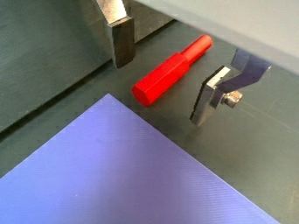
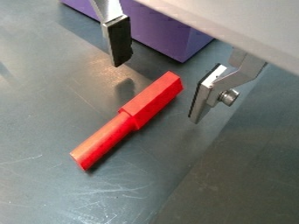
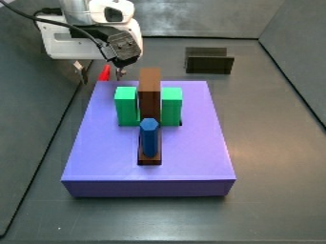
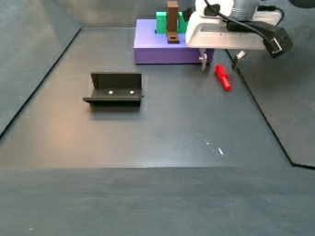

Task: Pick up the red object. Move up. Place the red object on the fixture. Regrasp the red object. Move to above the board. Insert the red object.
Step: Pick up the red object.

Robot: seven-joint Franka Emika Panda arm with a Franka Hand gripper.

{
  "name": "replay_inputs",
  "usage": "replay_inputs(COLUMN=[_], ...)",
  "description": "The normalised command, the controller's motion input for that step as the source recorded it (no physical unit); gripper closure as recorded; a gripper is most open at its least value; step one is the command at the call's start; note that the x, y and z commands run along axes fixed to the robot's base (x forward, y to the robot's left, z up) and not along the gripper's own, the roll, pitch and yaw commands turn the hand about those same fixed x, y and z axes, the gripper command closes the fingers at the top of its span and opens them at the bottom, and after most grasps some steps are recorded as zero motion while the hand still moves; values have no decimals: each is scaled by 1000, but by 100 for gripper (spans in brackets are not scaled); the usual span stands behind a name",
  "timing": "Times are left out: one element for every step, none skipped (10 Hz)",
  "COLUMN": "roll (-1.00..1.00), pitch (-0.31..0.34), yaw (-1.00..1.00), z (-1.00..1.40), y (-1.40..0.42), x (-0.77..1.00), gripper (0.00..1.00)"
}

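Note:
The red object (image 1: pixel 172 72) is a small peg with a thick six-sided end and a thinner round end. It lies flat on the dark floor beside the board (image 1: pixel 117 166). My gripper (image 1: pixel 167 70) is open, one finger on each side of the peg's thick part, touching nothing. The other wrist view shows the same: gripper (image 2: pixel 163 68) open over the red object (image 2: pixel 128 118). In a side view the gripper (image 4: pixel 219 57) hangs just beyond the red object (image 4: pixel 224 77), next to the board (image 4: pixel 157 51). The fixture (image 4: pixel 114 89) stands apart from them.
On the board (image 3: pixel 152 143) stand green blocks (image 3: pixel 128 103), a tall brown block (image 3: pixel 151 93) and a blue peg (image 3: pixel 149 138). The fixture (image 3: pixel 209 61) sits beyond the board near the back wall. The enclosure walls run close to the gripper (image 3: pixel 114 65).

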Motion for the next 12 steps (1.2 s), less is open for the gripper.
replay_inputs(roll=[89, 71, 43, 37, 57, 99, 124, 116, 110, 104, 91, 86], pitch=[-291, -297, -243, -231, -231, -256, -267, -281, -296, -313, -323, -321], yaw=[-51, -57, -106, -114, -91, -20, 0, 54, 163, 191, 140, 111], z=[-517, -566, -657, -700, -691, -640, -594, -583, -560, -546, -557, -569], y=[6, 0, 0, 0, 0, 31, 63, 60, 66, 17, 0, 0], x=[-20, -6, 0, 0, 0, 0, 0, 0, 0, 0, 0, 0], gripper=[0, 0, 0, 0, 0, 0, 0, 0, 0, 0, 0, 0])
